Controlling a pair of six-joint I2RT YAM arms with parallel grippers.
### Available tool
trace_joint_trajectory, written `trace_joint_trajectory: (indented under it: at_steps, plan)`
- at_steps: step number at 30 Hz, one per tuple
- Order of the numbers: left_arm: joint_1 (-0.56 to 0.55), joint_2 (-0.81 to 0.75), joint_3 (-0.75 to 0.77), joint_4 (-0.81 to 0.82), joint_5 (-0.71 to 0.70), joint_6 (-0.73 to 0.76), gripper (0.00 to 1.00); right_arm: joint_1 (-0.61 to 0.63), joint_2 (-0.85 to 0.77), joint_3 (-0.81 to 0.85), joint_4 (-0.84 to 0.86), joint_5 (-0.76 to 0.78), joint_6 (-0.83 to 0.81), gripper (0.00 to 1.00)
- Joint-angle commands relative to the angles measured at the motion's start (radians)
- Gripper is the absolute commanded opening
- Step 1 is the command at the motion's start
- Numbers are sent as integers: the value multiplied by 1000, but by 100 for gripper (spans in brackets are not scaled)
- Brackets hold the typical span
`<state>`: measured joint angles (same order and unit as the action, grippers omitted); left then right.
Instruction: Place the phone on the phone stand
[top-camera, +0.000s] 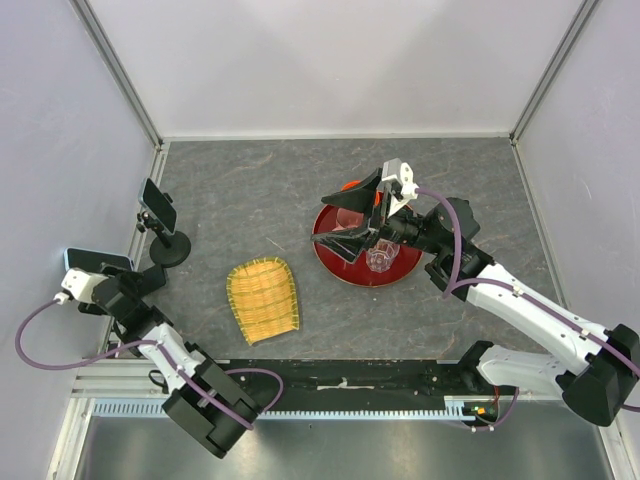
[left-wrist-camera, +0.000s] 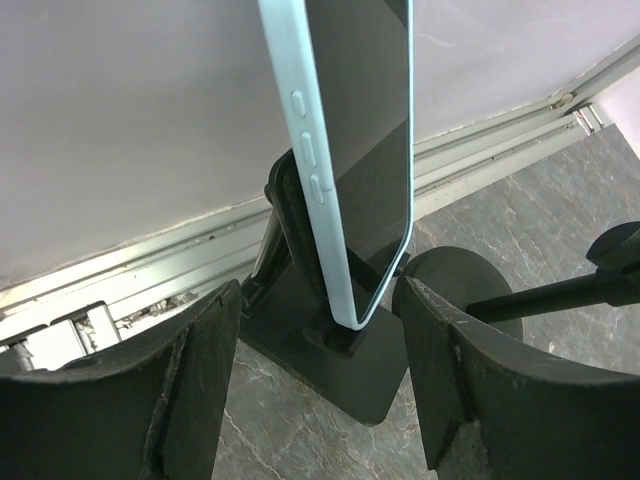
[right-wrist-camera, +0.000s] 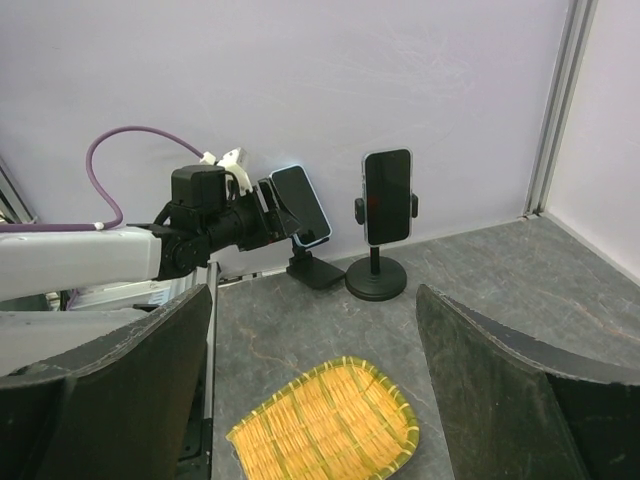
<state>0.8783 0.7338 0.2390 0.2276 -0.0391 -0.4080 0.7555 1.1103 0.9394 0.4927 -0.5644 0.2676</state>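
Left hand (left-wrist-camera: 318, 300) is part open either side of the phone (left-wrist-camera: 360, 130), not squeezing it, since the stand (left-wrist-camera: 340, 372) at 9 o'clock on the table (top-camera: 300, 190) props it up fine.

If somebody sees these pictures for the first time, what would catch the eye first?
First comes the phone with its pale blue edge, leaning in a low black stand on the far left, between the open fingers of the left gripper. Next is the red plate holding a clear glass in the middle, under the open right gripper. Between the two lies a yellow woven tray.
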Motion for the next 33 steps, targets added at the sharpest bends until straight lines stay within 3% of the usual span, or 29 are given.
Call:
trace_joint_trajectory:
  at_steps: [1,11,33]
  plan:
    - [11,30,-38,176,25,-80,70,-7,6,38,43,-17,4,90]
    - [17,121,-21,220,33,-83,56,-10,26,42,47,-22,8,90]
    - [33,234,-15,317,33,-126,52,-18,48,45,52,-29,13,90]
